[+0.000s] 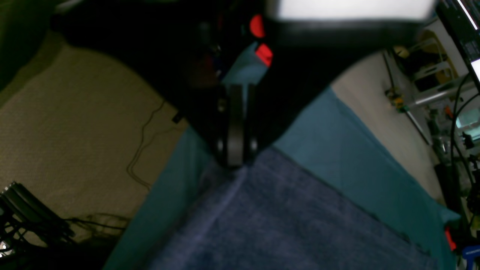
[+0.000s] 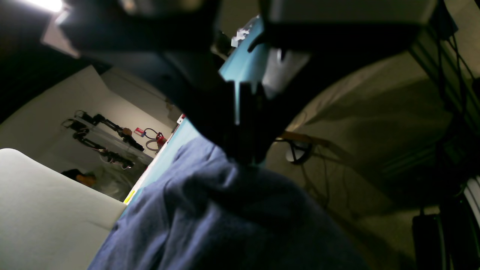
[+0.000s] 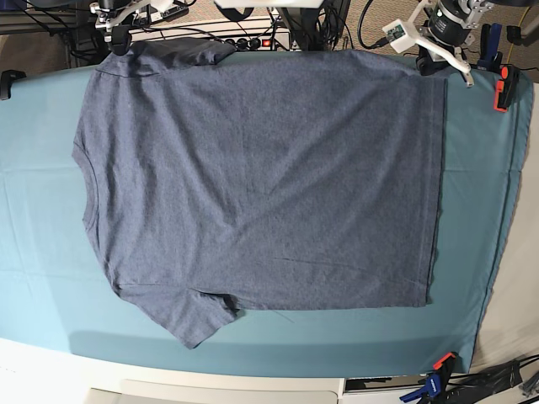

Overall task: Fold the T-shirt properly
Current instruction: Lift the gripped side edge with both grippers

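The blue-grey T-shirt [image 3: 261, 177] lies flat on the teal table cloth [image 3: 472, 210], plain side up, with the neck to the left and the hem to the right. At the far right hem corner, my left gripper [image 3: 431, 61] is shut, and in the left wrist view its fingertips [image 1: 234, 159] pinch the edge of the T-shirt [image 1: 285, 217]. My right gripper [image 3: 120, 40] sits at the far left sleeve. In the right wrist view, that gripper [image 2: 245, 159] is shut on bunched fabric of the T-shirt [image 2: 210, 217].
An orange clamp [image 3: 503, 88] holds the cloth at the far right, a blue-and-orange clamp [image 3: 435, 380] at the near edge, and a black one [image 3: 8, 82] at the left. Cables and a power strip [image 3: 253, 38] run behind the far edge.
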Available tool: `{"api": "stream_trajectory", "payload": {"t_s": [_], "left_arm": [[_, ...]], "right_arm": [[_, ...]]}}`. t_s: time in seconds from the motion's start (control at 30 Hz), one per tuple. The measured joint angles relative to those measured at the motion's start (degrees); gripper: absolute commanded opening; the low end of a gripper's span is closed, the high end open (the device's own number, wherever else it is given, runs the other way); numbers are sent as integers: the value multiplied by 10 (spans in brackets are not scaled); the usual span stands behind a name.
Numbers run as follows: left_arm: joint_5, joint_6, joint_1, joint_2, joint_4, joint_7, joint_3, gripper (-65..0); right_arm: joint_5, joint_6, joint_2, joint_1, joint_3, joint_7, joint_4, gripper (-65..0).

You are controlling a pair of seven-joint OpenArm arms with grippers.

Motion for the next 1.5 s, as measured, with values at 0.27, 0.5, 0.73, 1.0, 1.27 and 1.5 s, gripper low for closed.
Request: {"api": "stream_trajectory", "payload": {"t_s": [0.27,0.5,0.73,1.0,1.27,1.5], "left_arm": [[16,1,0,0,0,1,0,-650],[27,1,0,0,0,8,0,-650],[36,2,0,0,2,12,0,-650],[32,-2,-13,0,26,17,-11,-650],[-5,-14,-73,0,26,17,-14,-650],[-28,-19,-108,0,26,18,-14,-650]], "right_arm": [[-40,-47,0,0,0,4,2,-650],[-40,-47,0,0,0,-12,59,-650],[-29,-47,0,0,30,-18,112,-650],[43,-27,0,0,134,17,114,-650],[110,16,0,20,154,40,114,-650],[169,54,-5,82,154,49,114,-650]]}}
